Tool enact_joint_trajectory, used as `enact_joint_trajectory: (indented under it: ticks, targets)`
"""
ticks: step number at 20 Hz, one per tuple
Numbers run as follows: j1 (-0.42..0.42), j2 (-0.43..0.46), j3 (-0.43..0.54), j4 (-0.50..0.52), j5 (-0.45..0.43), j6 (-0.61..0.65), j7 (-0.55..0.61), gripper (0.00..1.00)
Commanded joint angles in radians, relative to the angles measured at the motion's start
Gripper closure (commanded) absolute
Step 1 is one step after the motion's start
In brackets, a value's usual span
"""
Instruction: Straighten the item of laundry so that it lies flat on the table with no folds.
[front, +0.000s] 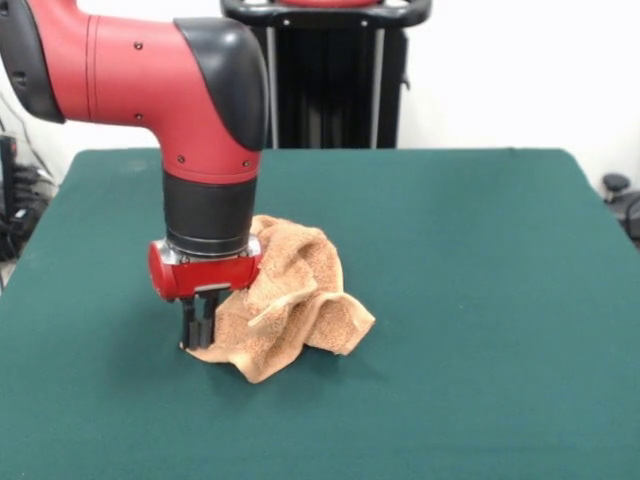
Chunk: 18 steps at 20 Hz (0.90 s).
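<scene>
Orange-tan terry is what you are looking at near the middle of the table (480, 300), a little toward its left side: the towel (290, 300) sits crumpled in a loose heap with several folds rolled over one another, not flat. You can see one flap hanging out toward the lower right and a thin edge lying on the green felt at the lower left.

Your gripper (197, 335) stands straight down at that lower left edge, its dark fingers (189, 325) close together with their tips down at the cloth and the tabletop. You cannot tell from this one angle whether they pinch the towel's edge or only stand beside it, because the tips and the cloth merge in shadow there.

The red wrist and black collar of the arm (205, 150) cover the towel's upper left part, so you cannot see how far the cloth runs behind them. The arm's upper part is cut off by the top and left edges. You cannot make out any stripes or tag in the folds. A black stand (335, 80) rises behind the far edge of the table, its top cut off as well.
</scene>
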<state>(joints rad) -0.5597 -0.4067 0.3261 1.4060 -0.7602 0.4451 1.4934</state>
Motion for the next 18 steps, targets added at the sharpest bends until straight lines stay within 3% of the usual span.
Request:
enact_joint_trajectory:
  ticks: [1, 8, 18]
  targets:
    - [-0.043, 0.064, 0.095, 0.061, -0.075, 0.103, -0.314, 1.00]
    - [-0.131, 0.067, 0.163, -0.014, -0.083, 0.199, -0.513, 1.00]
    - [-0.202, 0.031, 0.203, -0.045, -0.064, 0.268, -0.638, 1.00]
